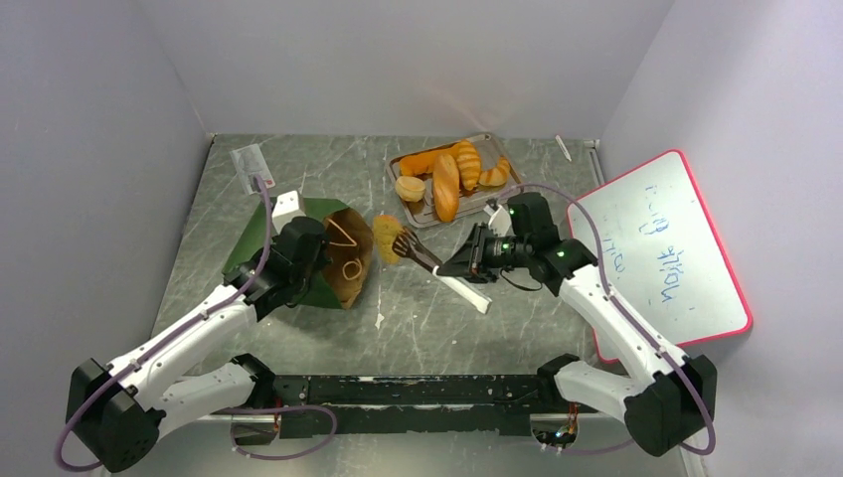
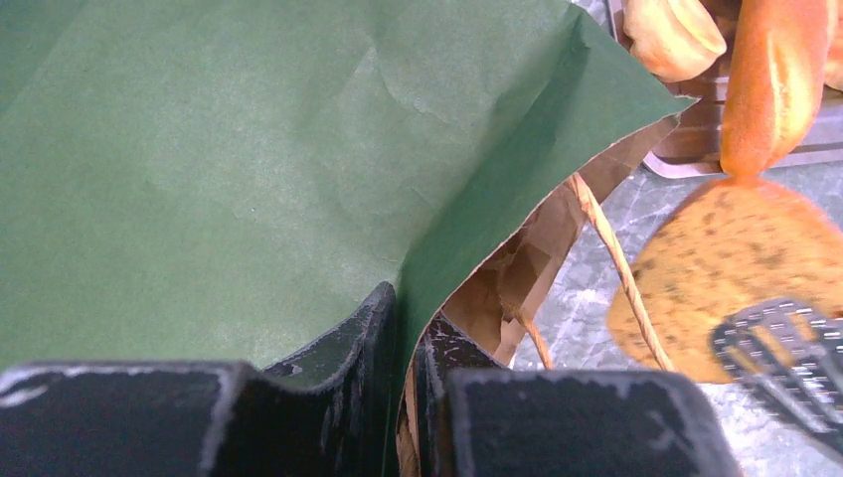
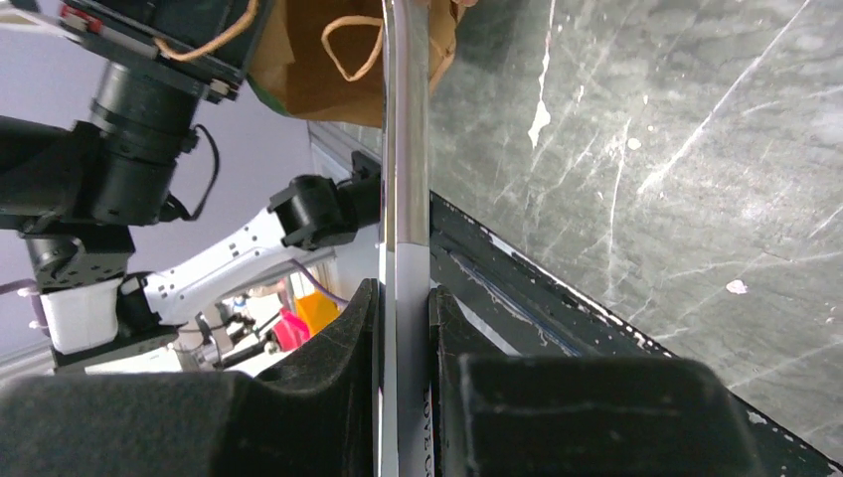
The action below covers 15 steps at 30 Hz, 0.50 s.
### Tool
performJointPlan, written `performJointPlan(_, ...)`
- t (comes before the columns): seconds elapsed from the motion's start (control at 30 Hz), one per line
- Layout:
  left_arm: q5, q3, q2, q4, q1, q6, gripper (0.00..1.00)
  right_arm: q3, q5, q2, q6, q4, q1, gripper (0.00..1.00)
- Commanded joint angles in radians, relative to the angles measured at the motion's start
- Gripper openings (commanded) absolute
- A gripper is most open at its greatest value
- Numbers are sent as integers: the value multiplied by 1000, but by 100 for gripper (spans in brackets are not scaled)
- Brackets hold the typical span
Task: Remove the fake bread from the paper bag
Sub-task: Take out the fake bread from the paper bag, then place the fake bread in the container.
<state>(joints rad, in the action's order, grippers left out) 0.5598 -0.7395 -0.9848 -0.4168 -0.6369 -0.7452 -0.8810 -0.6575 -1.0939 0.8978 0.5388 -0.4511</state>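
Top external: outstretched left tool (image 2: 406, 333) pinches paper bag (image 1: 323, 212); right tool (image 3: 404, 308) grips tongs (image 1: 425, 257).

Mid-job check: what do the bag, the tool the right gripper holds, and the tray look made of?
The paper bag is matte green paper, creased, with brown kraft showing inside. The slotted tool has a shaft that looks like polished metal, given its mirror-like reflections; the white handle end is probably plastic, and the dark head is unclear. The tray is likely grey metal, with a dull sheen.
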Motion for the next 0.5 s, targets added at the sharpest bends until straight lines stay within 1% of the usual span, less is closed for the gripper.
performJointPlan(0.0,54,-38,-13,2,-1,12,7,-95,56,61,-11,32,19,0)
performJointPlan(0.1,40,-52,-29,32,8,45,7,-157,101,68,-6,27,42,0)
performJointPlan(0.2,1,-77,-51,60,24,93,7,-251,161,32,-36,46,71,0)
performJointPlan(0.33,-97,-124,-79,89,71,144,7,-377,223,-45,-87,51,124,0)
performJointPlan(0.47,-206,-181,-97,100,120,180,7,-422,247,-115,-96,-18,208,0)
